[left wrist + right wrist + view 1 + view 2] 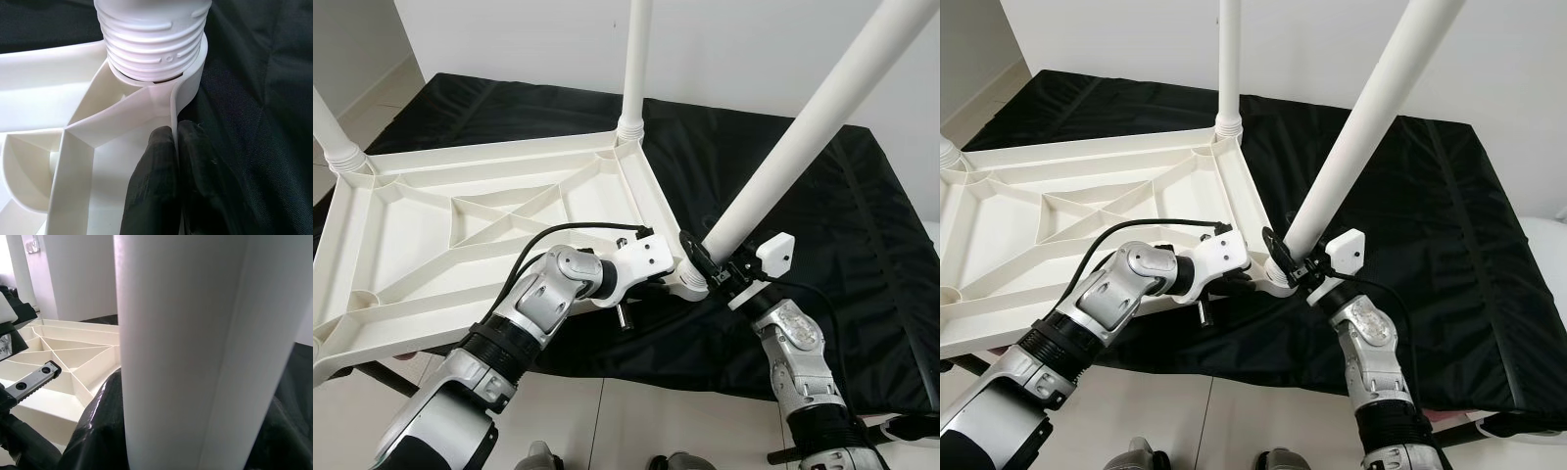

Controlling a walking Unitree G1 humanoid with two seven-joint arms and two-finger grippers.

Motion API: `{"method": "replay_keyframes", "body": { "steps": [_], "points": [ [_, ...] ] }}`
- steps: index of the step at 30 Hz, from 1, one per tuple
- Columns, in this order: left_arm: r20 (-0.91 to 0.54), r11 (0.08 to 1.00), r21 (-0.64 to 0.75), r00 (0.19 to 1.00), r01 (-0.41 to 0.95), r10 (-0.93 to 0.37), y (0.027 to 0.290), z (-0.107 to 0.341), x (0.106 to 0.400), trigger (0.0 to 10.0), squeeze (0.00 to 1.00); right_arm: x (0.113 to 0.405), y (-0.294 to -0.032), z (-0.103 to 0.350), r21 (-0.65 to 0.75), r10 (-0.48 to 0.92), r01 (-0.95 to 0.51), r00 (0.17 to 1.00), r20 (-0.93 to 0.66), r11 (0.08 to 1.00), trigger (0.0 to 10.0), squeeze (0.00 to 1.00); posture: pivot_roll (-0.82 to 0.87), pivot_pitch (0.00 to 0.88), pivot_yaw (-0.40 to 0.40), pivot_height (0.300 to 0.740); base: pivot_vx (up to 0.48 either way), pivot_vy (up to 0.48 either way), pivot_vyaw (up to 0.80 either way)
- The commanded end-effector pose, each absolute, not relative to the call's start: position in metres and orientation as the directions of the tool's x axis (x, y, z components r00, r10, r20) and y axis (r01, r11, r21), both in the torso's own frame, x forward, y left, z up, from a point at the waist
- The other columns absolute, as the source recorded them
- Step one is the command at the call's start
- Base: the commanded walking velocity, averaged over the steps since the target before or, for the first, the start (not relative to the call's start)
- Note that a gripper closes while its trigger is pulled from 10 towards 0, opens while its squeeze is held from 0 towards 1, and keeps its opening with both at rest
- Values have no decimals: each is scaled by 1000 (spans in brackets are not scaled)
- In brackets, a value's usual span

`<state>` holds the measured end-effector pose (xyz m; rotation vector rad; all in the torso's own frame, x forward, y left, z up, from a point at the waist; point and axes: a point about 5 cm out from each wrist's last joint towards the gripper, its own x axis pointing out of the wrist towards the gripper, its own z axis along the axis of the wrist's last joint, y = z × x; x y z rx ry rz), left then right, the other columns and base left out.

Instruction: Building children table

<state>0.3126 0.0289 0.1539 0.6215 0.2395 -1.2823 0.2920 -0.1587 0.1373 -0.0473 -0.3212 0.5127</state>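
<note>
A white plastic table top (460, 215) lies upside down on a black cloth, ribbed underside up. Upright white legs stand at its far corner (636, 59) and left corner (328, 127). A third leg (803, 127) leans to the right from the near right corner socket (690, 284). My right gripper (717, 262) is shut on this leg just above its base, one black finger (98, 431) wrapping the tube (186, 347). My left gripper (173, 147) is shut on the table top's rim beside the socket, under the leg's threaded end (151, 39).
The black cloth (842, 294) covers a low platform that ends just before my arms. The table top's near left part overhangs that edge above pale floor tiles (607, 421). A white wall (724, 49) rises behind.
</note>
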Motion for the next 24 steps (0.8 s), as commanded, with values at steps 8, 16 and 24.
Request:
{"method": "replay_keyframes", "body": {
  "steps": [8, 16, 24],
  "points": [
    [-441, 98, 348, 255, 932, -860, 22, 178, 313, 10000, 0, 287, -166, 103, -56, 366, -362, 923, 121, 931, 10000, 0, -55, 54, -8, 740, 0, 0, 0],
    [-442, 96, 346, 253, 933, -861, 22, 178, 312, 10000, 0, 286, -157, 102, -38, 320, -318, 939, 122, 947, 10000, 0, -54, 46, -10, 740, 0, 0, 0],
    [-440, 94, 349, 252, 932, -862, 21, 178, 311, 10000, 0, 287, -156, 105, -40, 254, -251, 957, 142, 967, 10000, 0, -54, 37, -12, 740, 0, 0, 0]
  ]
}}
